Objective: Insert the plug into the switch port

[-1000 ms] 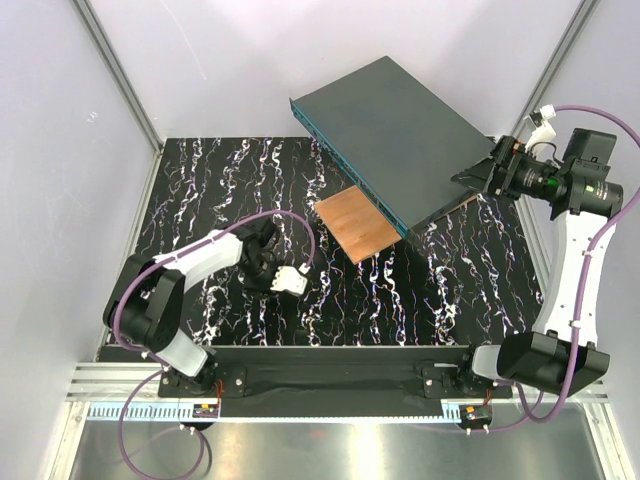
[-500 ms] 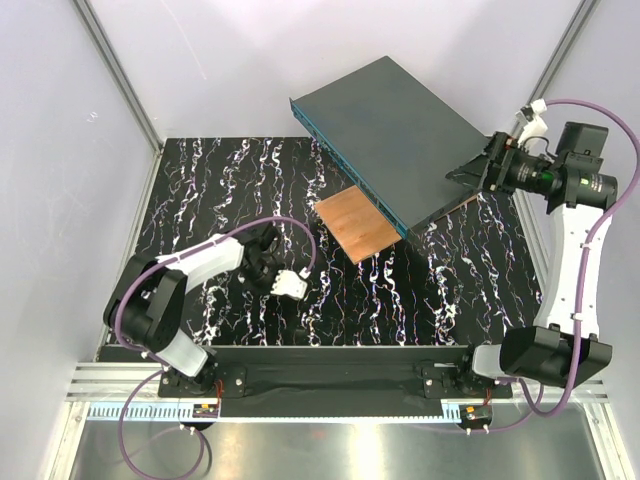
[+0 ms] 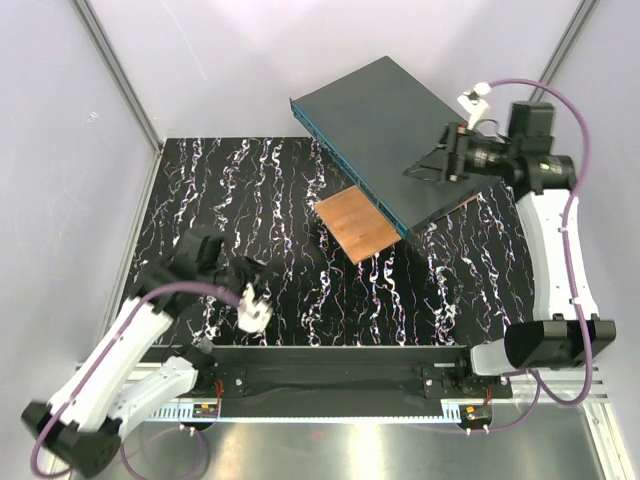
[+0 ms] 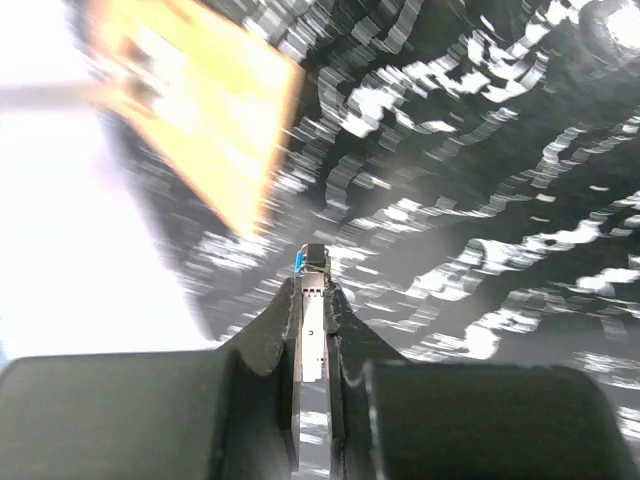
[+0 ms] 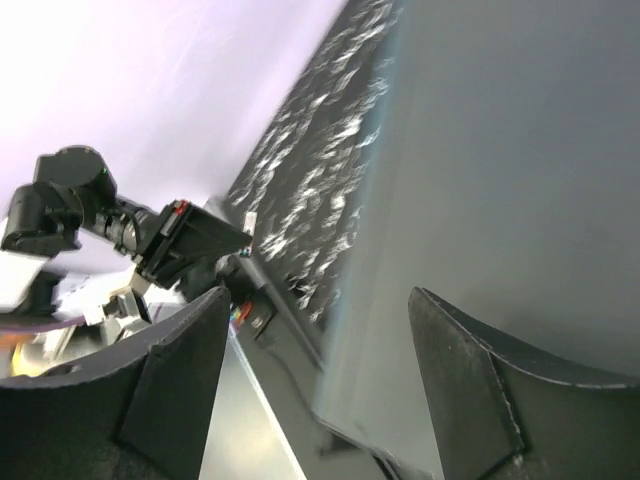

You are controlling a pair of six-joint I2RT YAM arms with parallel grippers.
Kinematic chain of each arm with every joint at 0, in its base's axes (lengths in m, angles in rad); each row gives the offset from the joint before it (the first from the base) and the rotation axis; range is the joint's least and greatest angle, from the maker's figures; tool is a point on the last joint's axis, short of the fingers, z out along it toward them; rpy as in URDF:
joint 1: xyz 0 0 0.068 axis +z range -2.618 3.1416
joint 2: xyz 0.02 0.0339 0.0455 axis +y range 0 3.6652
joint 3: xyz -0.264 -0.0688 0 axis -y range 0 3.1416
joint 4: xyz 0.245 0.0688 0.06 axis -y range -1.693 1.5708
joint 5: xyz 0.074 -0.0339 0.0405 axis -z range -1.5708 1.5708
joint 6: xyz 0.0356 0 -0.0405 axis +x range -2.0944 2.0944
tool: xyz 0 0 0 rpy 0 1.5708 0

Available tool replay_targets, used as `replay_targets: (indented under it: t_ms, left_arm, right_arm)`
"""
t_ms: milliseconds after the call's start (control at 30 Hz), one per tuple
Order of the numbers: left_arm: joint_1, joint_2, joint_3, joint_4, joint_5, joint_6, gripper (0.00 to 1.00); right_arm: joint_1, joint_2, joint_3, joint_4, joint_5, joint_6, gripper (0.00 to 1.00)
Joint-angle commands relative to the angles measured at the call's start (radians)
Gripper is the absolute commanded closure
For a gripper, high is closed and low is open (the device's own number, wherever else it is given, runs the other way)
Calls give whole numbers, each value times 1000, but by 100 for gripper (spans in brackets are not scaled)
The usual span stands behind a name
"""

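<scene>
Blur is smearing the left wrist view, yet the left gripper (image 4: 313, 288) is clenching the plug (image 4: 312, 325). The right gripper (image 5: 318, 298) is hovering spread over the box (image 3: 395, 115); its switch ports (image 3: 345, 163) are blending together.

My worktop (image 3: 200, 180) is black with white marbled streaks. At upper centre, the box (image 3: 400, 115) is dark grey on top and its narrow port face (image 3: 345, 172) is teal-blue. The square plate (image 3: 357, 224) below it is copper-brown. The left arm (image 3: 110, 350) and right arm (image 3: 555, 240) are white and black, and their cables (image 3: 520, 82) are purple. The left hand (image 4: 312, 292) is black, and the plug (image 4: 312, 330) in it is silvery with a blue fleck.
</scene>
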Motion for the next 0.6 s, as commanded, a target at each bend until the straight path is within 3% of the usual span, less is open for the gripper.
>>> replay_targets:
  t_ms: [0,167,433,567]
  left_arm:
    - [-17,-146,-71,9,181,241,100]
    - [-34,-324,-216,165,286,561,100]
    - [-38,-324,-170,110,355,769,100]
    - [-40,-324,-156,49,375,861,100]
  right_arm:
    - [140,44,52,87,-58,49,22]
    - [376,164,72,98,-65,43,25]
    - [680,348,135,63,-74,9,30]
    - [738,416,147,119,-141,74,32]
